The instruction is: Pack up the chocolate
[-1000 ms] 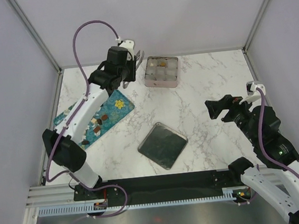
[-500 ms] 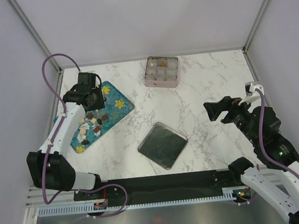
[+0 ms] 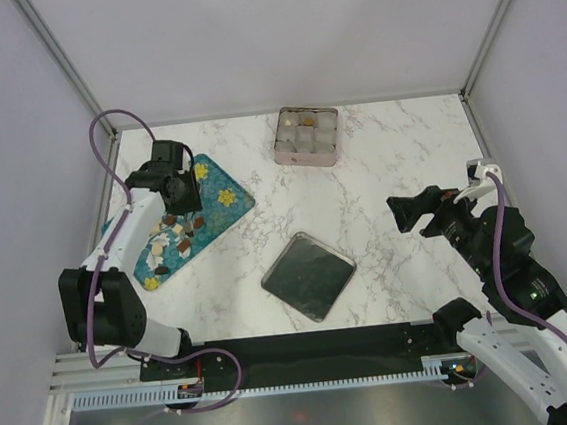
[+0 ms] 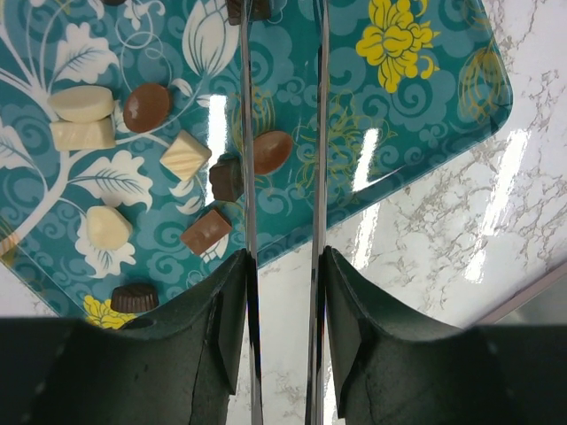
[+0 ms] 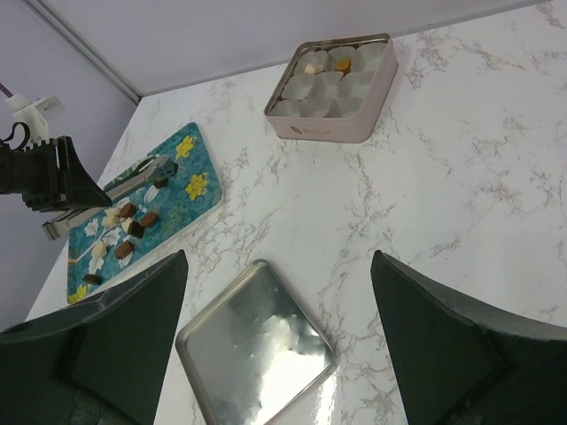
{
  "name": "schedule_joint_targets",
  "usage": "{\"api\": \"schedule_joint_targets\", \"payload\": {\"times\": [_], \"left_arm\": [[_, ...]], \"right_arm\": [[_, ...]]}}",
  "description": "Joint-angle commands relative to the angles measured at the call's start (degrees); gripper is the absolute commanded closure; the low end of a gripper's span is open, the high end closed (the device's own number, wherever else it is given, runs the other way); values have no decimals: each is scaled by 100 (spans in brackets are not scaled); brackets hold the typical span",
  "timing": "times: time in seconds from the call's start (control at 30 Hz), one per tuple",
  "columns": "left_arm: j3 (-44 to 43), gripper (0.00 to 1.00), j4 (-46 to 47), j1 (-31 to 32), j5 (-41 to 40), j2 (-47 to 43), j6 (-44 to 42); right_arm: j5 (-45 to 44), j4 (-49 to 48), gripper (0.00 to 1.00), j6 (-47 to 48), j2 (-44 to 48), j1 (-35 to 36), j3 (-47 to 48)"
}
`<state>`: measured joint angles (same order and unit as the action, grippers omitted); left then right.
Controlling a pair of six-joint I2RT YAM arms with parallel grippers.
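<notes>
The chocolate [image 3: 177, 235] lies as several small brown, dark and whitish pieces on a teal flowered tray [image 3: 225, 210] at the left. My left gripper [image 3: 176, 188] hangs over that tray, shut on a pair of metal tongs [image 4: 245, 133]. The tong arms stand a little apart and run over the pieces, with a reddish-brown oval piece [image 4: 272, 150] between them; their tips are out of the wrist view. My right gripper [image 3: 414, 210] hovers open at the right, with nothing between its fingers.
A pink square tin [image 3: 305, 135] of pale paper cups stands at the back centre; two of its back cups [image 5: 341, 64] hold small pieces. Its metal lid [image 3: 308, 275] lies flat in the middle of the marble table. Walls close off the left and right sides.
My left arm swung from beside the tin back to the teal tray, carrying the tongs, whose arms spread slightly. The right arm stayed almost still.
</notes>
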<state>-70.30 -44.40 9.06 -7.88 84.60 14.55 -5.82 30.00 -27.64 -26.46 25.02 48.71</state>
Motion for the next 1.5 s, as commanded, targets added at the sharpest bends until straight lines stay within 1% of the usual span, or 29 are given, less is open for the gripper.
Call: {"api": "schedule_joint_targets", "payload": {"times": [0.0, 0.17, 0.37, 0.63, 1.13, 1.17, 1.47], "left_arm": [[-124, 54, 283, -62, 260, 136, 233], [-203, 54, 301, -132, 173, 452, 277], [-308, 54, 292, -168, 155, 593, 295], [-493, 55, 292, -168, 278, 909, 251], [-809, 56, 274, -168, 234, 962, 215], [-844, 63, 31, -176, 243, 945, 76], [-950, 64, -209, -176, 155, 743, -22]], "right_arm": [[-15, -178, 7, -22, 62, 30, -54], [-103, -187, 7, 39, 97, 30, -11], [-182, -187, 7, 109, 106, 30, -37], [-217, -231, 7, 153, 88, 30, -54], [-244, -258, 7, 171, 35, 30, 16], [-244, -266, 7, 162, 35, 30, 25], [-147, -302, 7, 74, 9, 30, 16]]}}
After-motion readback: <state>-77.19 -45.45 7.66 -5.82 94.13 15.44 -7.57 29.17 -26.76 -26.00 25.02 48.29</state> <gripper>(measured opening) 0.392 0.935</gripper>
